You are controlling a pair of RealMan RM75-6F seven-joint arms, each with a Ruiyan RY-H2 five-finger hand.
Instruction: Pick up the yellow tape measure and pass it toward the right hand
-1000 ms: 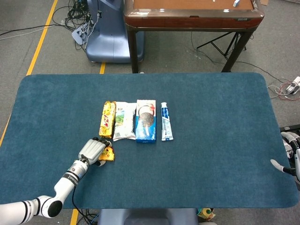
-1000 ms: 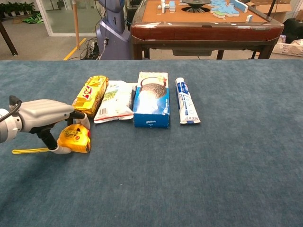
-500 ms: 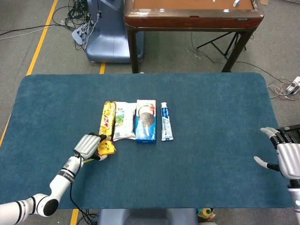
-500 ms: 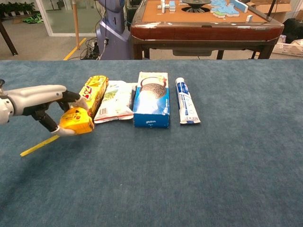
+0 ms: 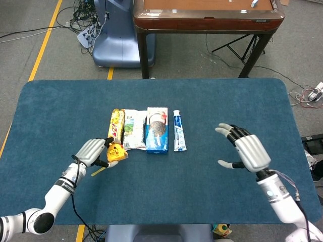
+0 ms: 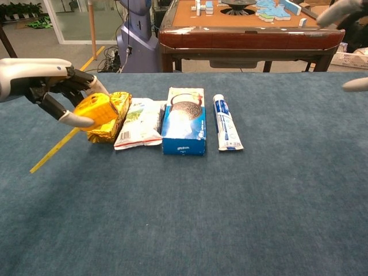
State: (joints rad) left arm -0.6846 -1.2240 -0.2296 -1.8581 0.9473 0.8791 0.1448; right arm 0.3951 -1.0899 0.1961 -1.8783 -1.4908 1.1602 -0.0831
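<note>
yellow tape measure (image 6: pixel 96 110) sits gripped in the left hand (image 6: pixel 50 86), lifted off the table, its blade (image 6: pixel 56 150) trailing down-left. right hand (image 5: pixel 246 150) hovers well apart, fingers spread, empty. package writing is unreadable.

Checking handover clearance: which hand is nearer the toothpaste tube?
Right, though not by much. The open right hand hovers to the right of the toothpaste tube. The left hand, holding the yellow tape measure, is farther left, past the snack packs.
</note>
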